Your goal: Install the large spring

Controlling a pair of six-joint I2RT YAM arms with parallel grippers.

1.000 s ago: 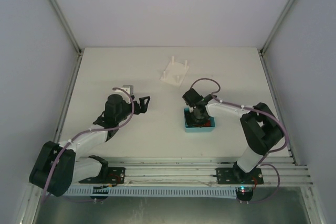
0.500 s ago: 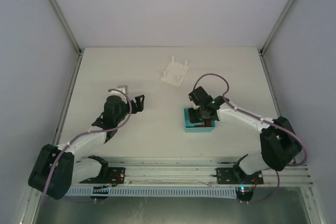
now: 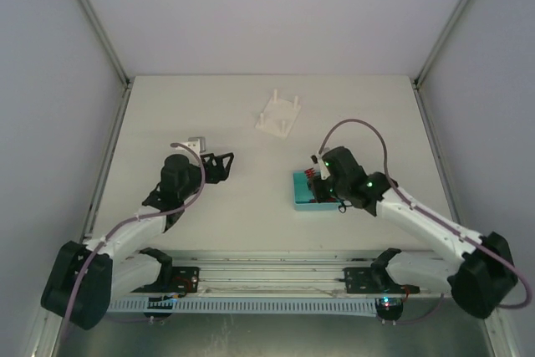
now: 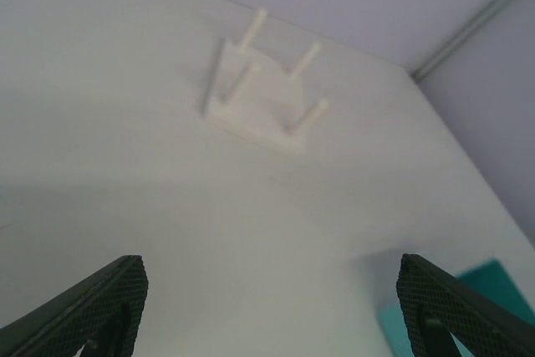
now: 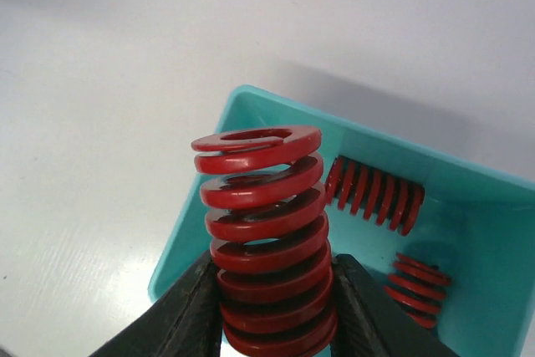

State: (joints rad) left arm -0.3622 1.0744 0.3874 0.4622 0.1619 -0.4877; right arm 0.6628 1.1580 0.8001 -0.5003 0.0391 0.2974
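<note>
The right claw (image 5: 272,323) had hold of the big red spring (image 5: 263,223). Its two black fingers (image 5: 188,311) pressed on the bottom coils, one on each side. The spring stood straight up between them, with its round top end open to the wrist camera. It was at one corner of the teal tray (image 5: 493,232). The bottom of the spring was clear of the tray.

Two smaller red springs lay inside the tray. One (image 5: 376,194) lay on its side near the far wall. The other (image 5: 418,290) was shorter and sat closer to the claw.

The left claw (image 4: 272,315) was open very wide. One finger showed in each bottom corner of its own camera view, and there was nothing between them. It held nothing and hung over the bare white table (image 3: 251,206), well to the left of the tray.

The white peg stand (image 4: 263,94) sat near the back of the table. It was a flat white plate with thin pegs sticking up. It was well apart from both claws and from the tray. From above, the tray lay between the stand and the right arm's base.
</note>
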